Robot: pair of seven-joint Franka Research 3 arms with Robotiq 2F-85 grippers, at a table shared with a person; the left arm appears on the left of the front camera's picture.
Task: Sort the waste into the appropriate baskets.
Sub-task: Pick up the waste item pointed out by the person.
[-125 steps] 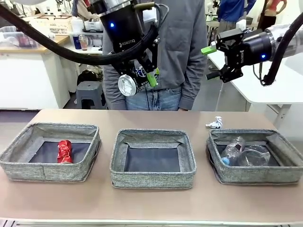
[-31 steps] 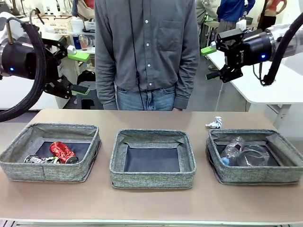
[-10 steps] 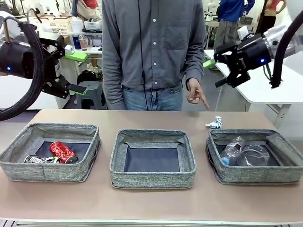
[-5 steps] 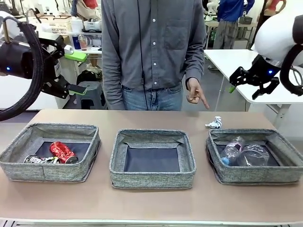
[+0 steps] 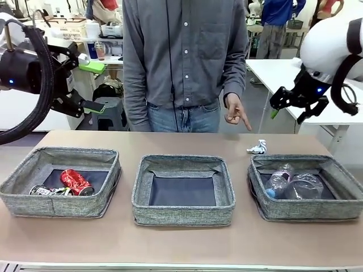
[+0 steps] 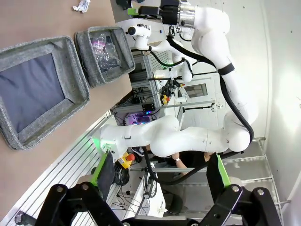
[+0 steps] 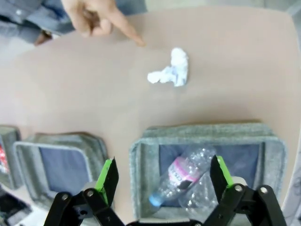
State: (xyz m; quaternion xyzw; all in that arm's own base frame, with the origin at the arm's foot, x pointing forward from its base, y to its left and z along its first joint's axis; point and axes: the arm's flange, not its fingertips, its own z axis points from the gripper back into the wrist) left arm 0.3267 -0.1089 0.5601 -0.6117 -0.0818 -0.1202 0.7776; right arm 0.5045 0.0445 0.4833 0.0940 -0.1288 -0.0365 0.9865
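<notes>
1. The crumpled white-and-blue wrapper (image 5: 257, 148) lies on the table (image 5: 181, 246) near its far edge, just behind the right basket (image 5: 305, 211).
2. A person's hand (image 5: 234, 111) points a finger down toward it.
3. The right gripper (image 5: 294, 105) hangs above the table's far right corner, jaws spread wide, holding nothing.
4. The left gripper (image 5: 88, 85) is raised past the far left corner, likewise wide open and empty.
5. The right basket holds a clear plastic bottle (image 5: 277, 181) and a clear plastic cup (image 5: 304, 185); the left basket (image 5: 57, 204) holds a crushed red can (image 5: 74, 181).

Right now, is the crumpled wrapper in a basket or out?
Out: the crumpled wrapper lies on the bare table, behind the right basket.
</notes>
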